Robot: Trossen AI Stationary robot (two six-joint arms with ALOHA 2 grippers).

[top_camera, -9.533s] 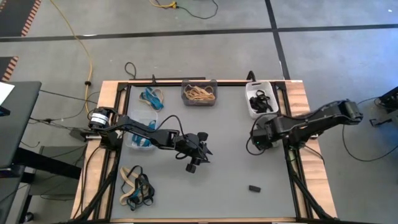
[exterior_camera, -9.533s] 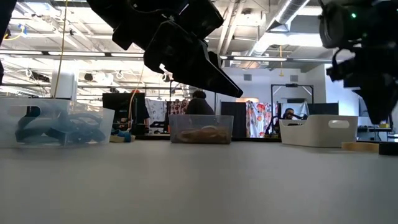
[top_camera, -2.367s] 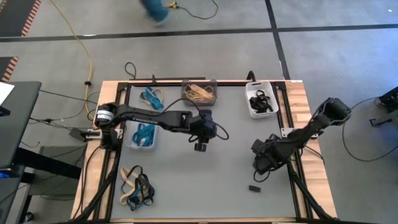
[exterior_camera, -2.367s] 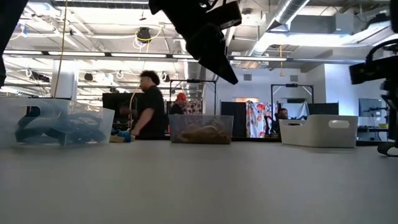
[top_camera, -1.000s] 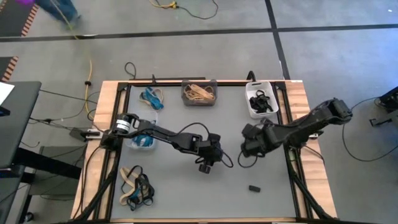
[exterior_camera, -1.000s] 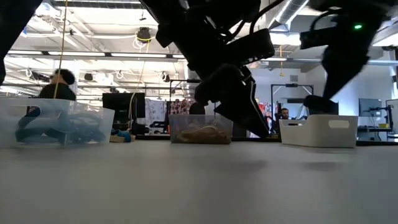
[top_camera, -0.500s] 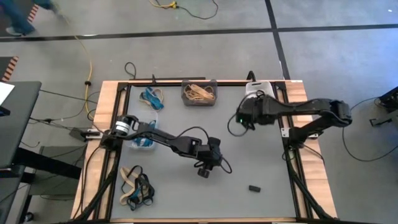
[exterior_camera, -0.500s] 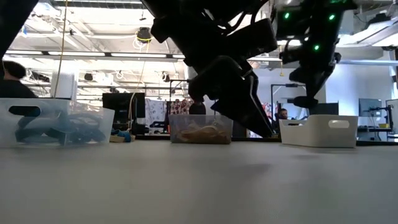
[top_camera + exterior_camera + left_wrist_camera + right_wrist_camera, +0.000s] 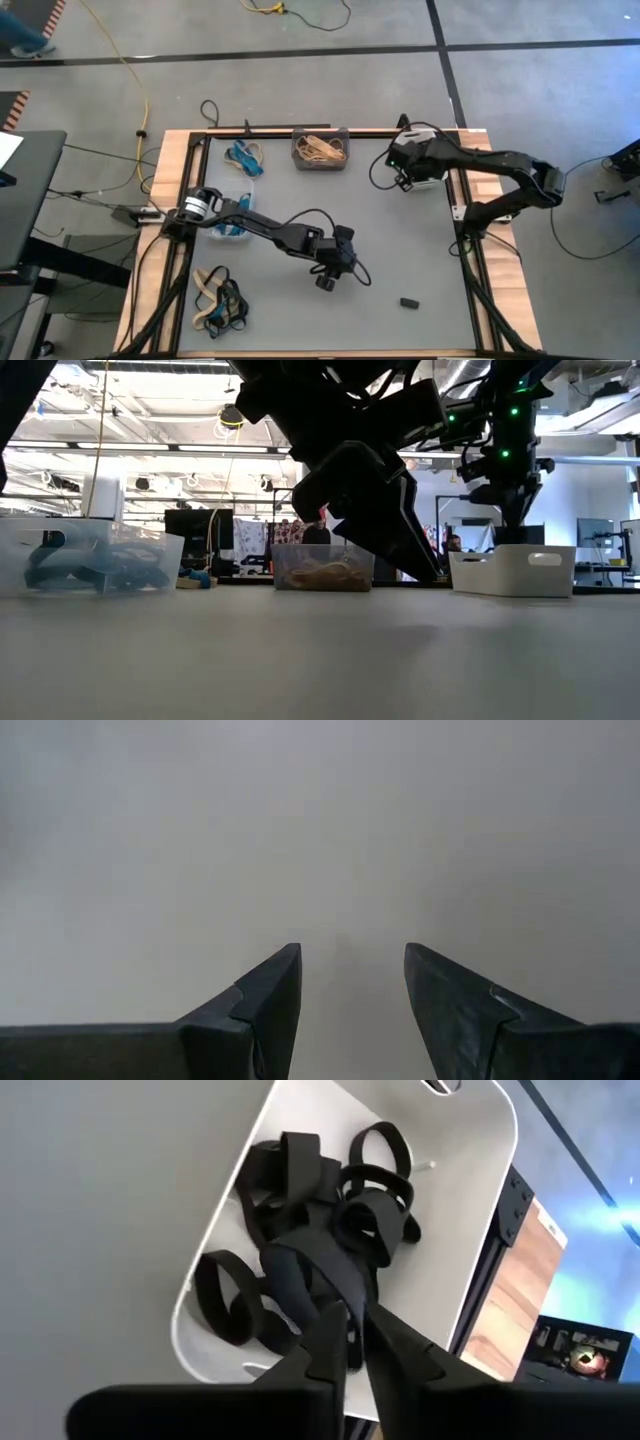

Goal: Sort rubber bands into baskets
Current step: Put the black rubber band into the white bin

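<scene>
The grey surface (image 9: 400,240) holds three baskets. The right pincer (image 9: 352,1342) hangs over the white basket (image 9: 478,1210), open just a crack around a black rubber band (image 9: 315,1265). The left pincer (image 9: 350,985) is open and empty, over bare surface.

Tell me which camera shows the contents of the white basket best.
The right wrist view: it looks straight into the white basket at its black rubber bands. In the high view the right arm covers it; the low view shows only its side wall; the left wrist view misses it.
</scene>
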